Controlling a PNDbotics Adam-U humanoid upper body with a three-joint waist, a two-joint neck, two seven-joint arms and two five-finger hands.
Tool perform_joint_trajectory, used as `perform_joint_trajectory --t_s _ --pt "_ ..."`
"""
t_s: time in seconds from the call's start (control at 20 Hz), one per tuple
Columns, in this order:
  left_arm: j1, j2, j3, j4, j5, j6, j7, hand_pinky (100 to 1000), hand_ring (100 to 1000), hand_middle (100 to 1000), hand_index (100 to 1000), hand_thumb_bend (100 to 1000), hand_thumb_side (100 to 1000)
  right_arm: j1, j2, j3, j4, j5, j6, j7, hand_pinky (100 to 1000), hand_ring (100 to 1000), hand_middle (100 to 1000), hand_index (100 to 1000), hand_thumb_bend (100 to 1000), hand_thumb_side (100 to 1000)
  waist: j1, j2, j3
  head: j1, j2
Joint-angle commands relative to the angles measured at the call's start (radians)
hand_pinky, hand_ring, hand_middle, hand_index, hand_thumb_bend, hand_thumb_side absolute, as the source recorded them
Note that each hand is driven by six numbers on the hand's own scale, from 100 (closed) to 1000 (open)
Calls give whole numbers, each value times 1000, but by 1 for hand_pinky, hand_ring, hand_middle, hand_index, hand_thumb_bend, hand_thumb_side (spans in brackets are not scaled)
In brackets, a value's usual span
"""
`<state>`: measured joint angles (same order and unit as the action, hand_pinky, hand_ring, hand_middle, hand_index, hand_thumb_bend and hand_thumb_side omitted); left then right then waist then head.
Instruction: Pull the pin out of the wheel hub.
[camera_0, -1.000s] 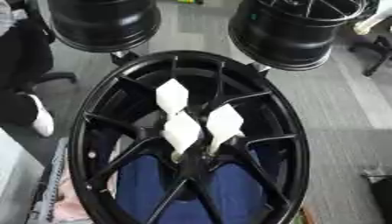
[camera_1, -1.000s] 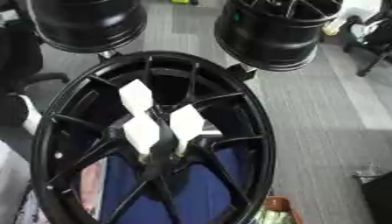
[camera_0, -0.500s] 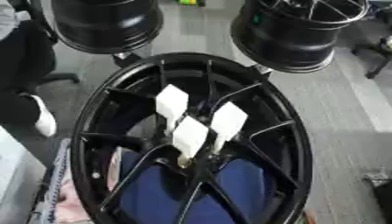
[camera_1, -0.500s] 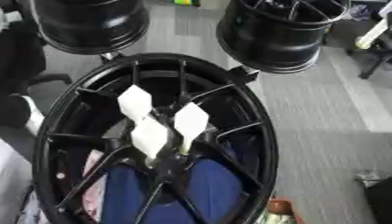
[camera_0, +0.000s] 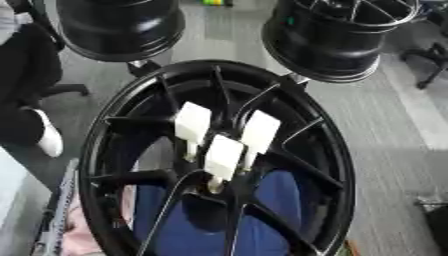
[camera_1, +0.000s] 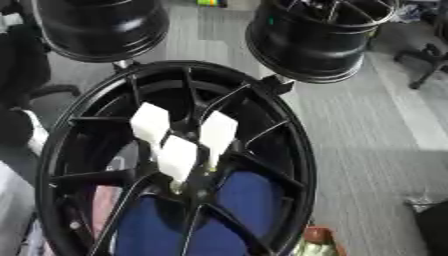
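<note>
A large black spoked wheel hub (camera_0: 332, 150) fills the middle of both eye views, facing up toward me. Three pins with flat white rectangular heads stand in its centre: one at the upper left (camera_0: 192, 122), one at the upper right (camera_0: 260, 132) and one at the lower middle (camera_0: 223, 157), whose pale shaft reaches down into the hub centre. No robot hand shows in either view.
Two more black wheel rims stand behind on the grey floor, one at the upper left (camera_0: 118, 27) and one at the upper right (camera_0: 337, 37). Blue cloth (camera_0: 197, 230) shows through the lower spokes. A person's dark trousers and white shoe (camera_0: 48, 140) are at the left edge. An office chair base (camera_0: 433, 65) is at the far right.
The picture as a whole has not shifted, so the camera has not moved; the hub and its three pins look the same relative to each other.
</note>
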<state>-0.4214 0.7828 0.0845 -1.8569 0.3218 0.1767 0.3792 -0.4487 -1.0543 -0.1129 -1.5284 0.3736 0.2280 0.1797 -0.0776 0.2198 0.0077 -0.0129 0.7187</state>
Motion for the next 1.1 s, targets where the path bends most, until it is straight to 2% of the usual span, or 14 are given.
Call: perform_joint_trajectory --t_s 0.05,0.45,0.55,0.6,0.7,0.9,1.1 --pt "-14 33 13 -16 -3 0 1 778 851 715 822 212 715 -16 -35 -25 7 -13 10 -20 891 909 870 902 116 494 5 -15 -2 -3 -5" --pt "-15 32 11 -16 -3 0 -1 778 851 714 822 212 714 -18 -35 -25 11 -9 15 -26 890 907 870 902 114 492 7 -15 -5 -5 -6" --pt "-15 32 10 -15 -4 0 -2 778 851 714 822 212 713 -13 -38 -18 16 -2 14 -17 908 931 890 903 290 100 7 -15 -6 -6 -6" --pt "-15 32 10 -15 -4 0 -4 778 850 714 822 212 713 -8 -40 -9 22 3 7 -3 921 944 892 900 346 100 7 -15 -5 -6 -6" --pt "-15 32 10 -13 -3 1 -5 778 850 714 822 213 714 -5 -46 -4 40 24 -4 28 920 938 858 873 381 100 7 -15 -5 -6 -6" --pt "-15 31 10 -12 -1 0 -6 779 850 713 822 214 715 -18 -46 -13 51 84 -6 101 917 938 858 854 364 100 7 -16 -6 -5 -7" --pt "-15 31 11 -12 -2 -1 -6 779 850 713 822 215 714 -30 -42 -28 42 98 -8 145 913 932 863 867 319 100 7 -17 -7 -6 -7"
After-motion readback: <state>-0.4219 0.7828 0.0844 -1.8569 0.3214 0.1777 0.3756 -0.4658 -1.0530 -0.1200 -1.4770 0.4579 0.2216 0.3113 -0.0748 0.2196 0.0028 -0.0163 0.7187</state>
